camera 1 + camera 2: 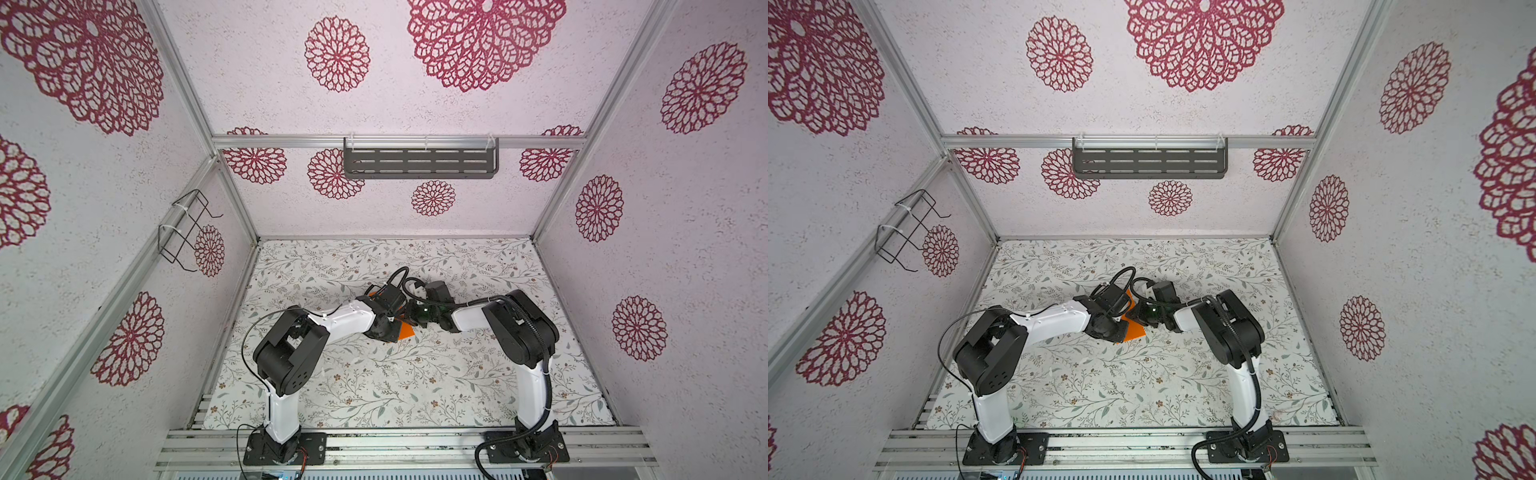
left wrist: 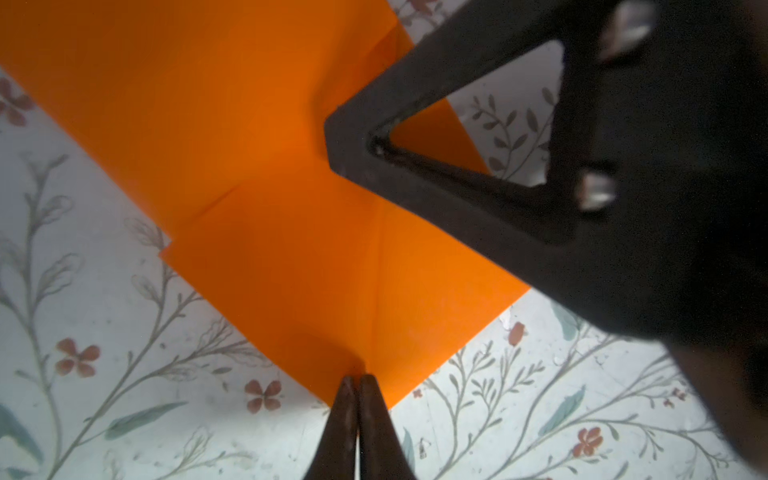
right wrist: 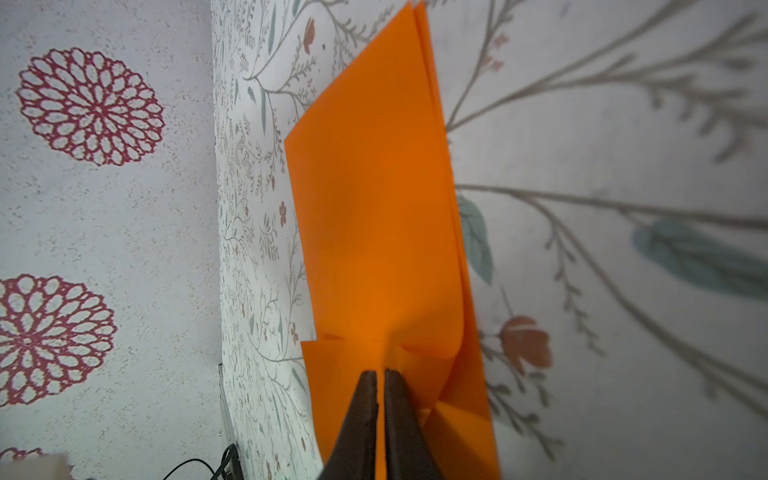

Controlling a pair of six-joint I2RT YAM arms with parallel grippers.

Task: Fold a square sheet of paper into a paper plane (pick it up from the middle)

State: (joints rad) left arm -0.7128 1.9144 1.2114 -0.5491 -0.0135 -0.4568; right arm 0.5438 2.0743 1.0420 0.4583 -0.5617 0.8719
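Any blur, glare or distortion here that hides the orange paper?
Left wrist view: the right pincer is dark and unfocused; the paper is readable. Right wrist view: paper sharp, nearby tablecloth smeared. In both top views: even light, no glare, walls splayed by the wide lens, arms covering most paper.

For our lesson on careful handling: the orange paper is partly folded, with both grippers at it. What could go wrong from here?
The right gripper presses on top of the orange sheet; pulling could tear or crumple it. The left gripper, shut, only meets one corner, so the sheet may slide on the table and skew the crease.
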